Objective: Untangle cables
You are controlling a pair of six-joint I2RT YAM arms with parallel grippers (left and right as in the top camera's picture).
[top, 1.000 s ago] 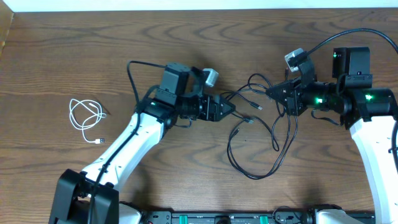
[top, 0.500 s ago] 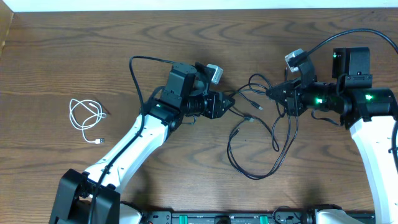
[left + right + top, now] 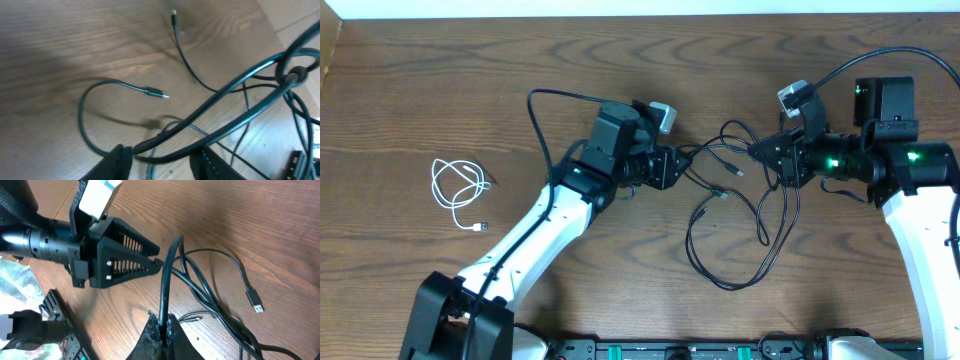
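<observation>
- My right fingers (image 3: 156, 332) are pinched tight on one strand of the tangle of thin black cables (image 3: 163, 290); I should hold that anchor steady.
- My left fingers (image 3: 120, 159) stand narrowly apart at the tangle's left edge with a strand between them. I'd clamp only that strand, then draw slowly away from the tangle.
- The coiled white cable (image 3: 457, 190) lies well apart from the tangle on the wooden desk (image 3: 420, 90).
- I cannot make out which strand crosses which inside the tangle.
</observation>
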